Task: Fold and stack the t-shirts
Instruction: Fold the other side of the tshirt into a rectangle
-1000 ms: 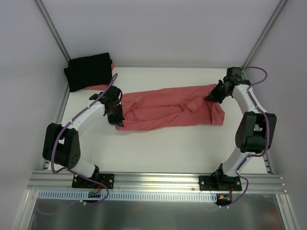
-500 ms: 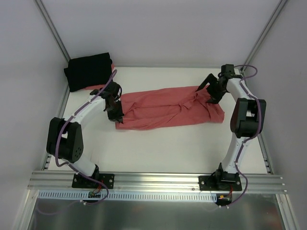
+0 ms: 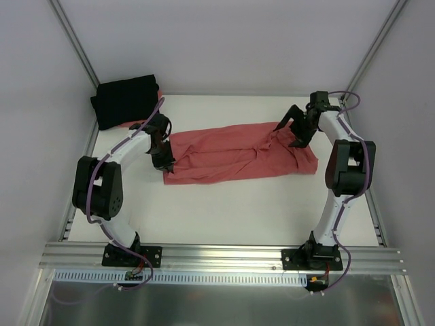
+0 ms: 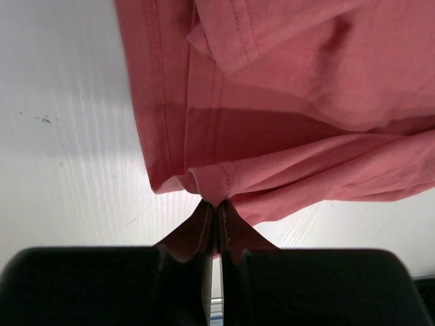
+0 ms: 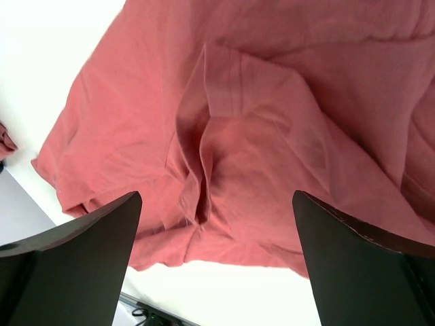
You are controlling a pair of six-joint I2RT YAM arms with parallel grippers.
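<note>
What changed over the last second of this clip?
The right gripper let go of the right end of the coral-red t-shirt and opened wide above it; that end stayed rumpled. The left gripper stayed shut on the shirt's left edge, and the black t-shirt did not move.

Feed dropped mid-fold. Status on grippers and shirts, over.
Left gripper shut on edge of coral-red cotton t-shirt. Right gripper open above its right end. Black folded t-shirt far-left corner. Nothing in the way.

White table (image 3: 224, 204), flat and matte.
Coral-red t-shirt (image 3: 231, 153): lies rumpled, stretched lengthwise across the table's middle.
Black t-shirt (image 3: 126, 100): folded, lying just beyond the coral-red t-shirt's left end, toward the far corner.
</note>
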